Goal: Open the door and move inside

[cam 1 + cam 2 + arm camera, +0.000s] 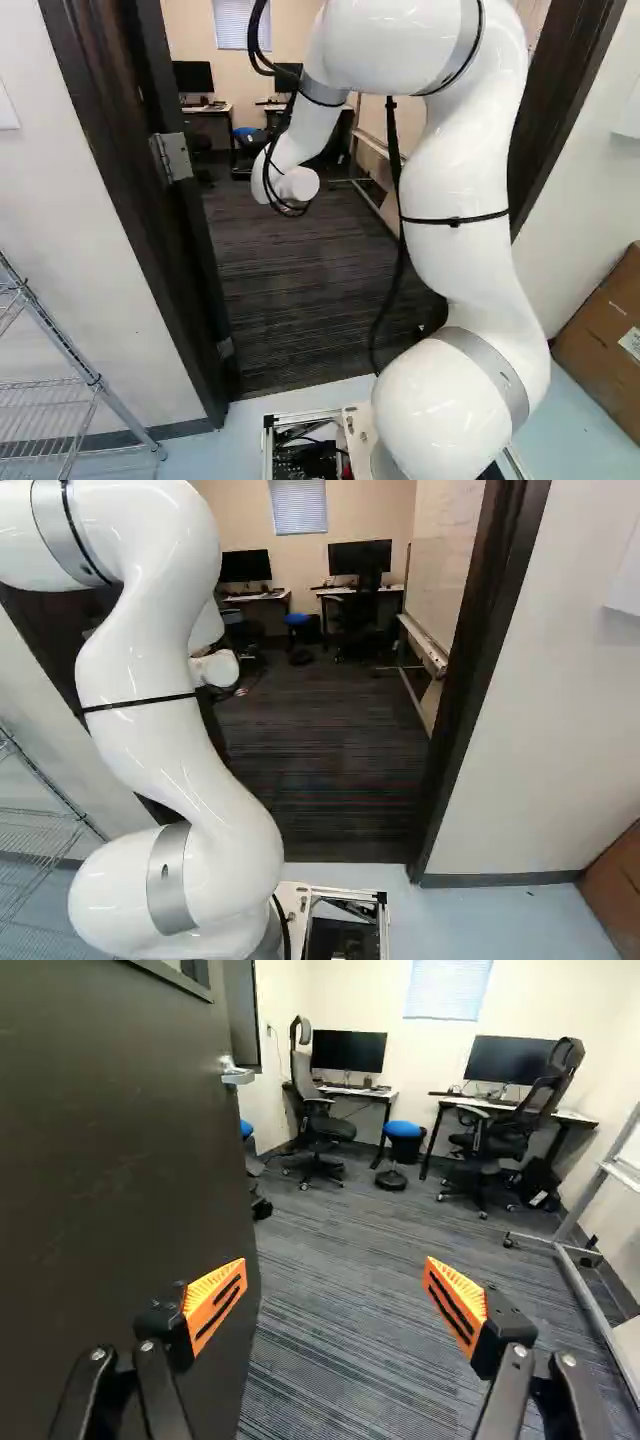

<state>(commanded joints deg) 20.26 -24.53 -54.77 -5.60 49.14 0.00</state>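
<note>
A: Any sign of the door (130, 1160)?

B: Yes, standing open, swung into the room and running alongside the claw (335, 1272) in the wrist view. Hinged at the left of the doorway in the left base view.

A: And the handle (236, 1072)?

B: Visible farther ahead, near the free edge of the door, well apart from the claw.

A: How about the claw itself?

B: Spread wide, with a broad gap between the orange pads (215, 1305). Gripping nothing. Can't tell whether touching the door on the near side.

A: Where to find the arm (460, 180)?

B: Bent above the base, reaching forward into the doorway. Can see pale blue floor (480, 920) by the base, then dark striped carpet (330, 1360) past the threshold.

A: Noticing much inside?

B: Yes: two desks by the far wall, each with a monitor, one behind the left-hand chair (325, 1125), another behind the right-hand chair (490, 1140). Also a blue-topped stool (402, 1129) between, plus a wheeled whiteboard (440, 600) along the right side in the right base view.

A: And outside?

B: Look for a wire rack (50, 420) at the left of the left base view, and a cardboard box (605, 340) at the right.
</note>
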